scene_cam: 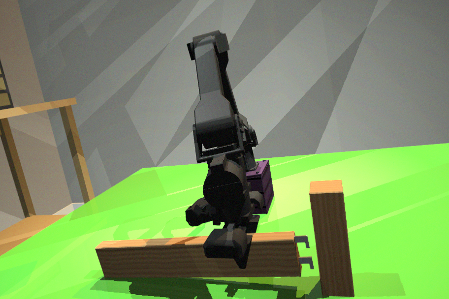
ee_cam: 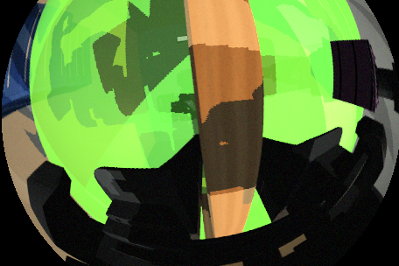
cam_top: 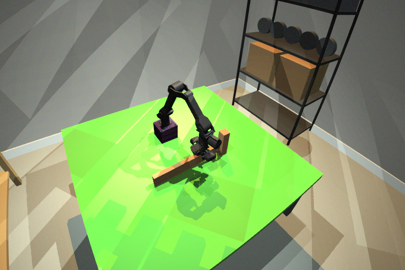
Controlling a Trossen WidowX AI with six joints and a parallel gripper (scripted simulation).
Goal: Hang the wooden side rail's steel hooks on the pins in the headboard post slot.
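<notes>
So the gripper (cam_top: 203,153) (scene_cam: 237,248) (ee_cam: 216,136) is clamping the rail (cam_top: 178,169) (scene_cam: 163,257) (ee_cam: 225,24) but both hooks (scene_cam: 306,252) are hanging outside the post (cam_top: 224,142) (scene_cam: 330,241), seating and release still remaining

Upright wooden headboard post (cam_top: 224,142) (scene_cam: 330,237) beyond fingers, past hooked end of long wooden side rail (cam_top: 178,169) (scene_cam: 163,257) (ee_cam: 227,72); rail between fingers.

Post's slot and pins out of sight

The upright square wooden post (cam_top: 224,142) (scene_cam: 330,239) shows neither slot nor pins. The black metal gripper (cam_top: 204,154) (scene_cam: 237,243) (ee_cam: 216,136) covers part of the long wooden rail (cam_top: 178,169) (scene_cam: 163,259) (ee_cam: 225,72); the top view crops the tall black-framed shelf unit (cam_top: 243,54).
</notes>
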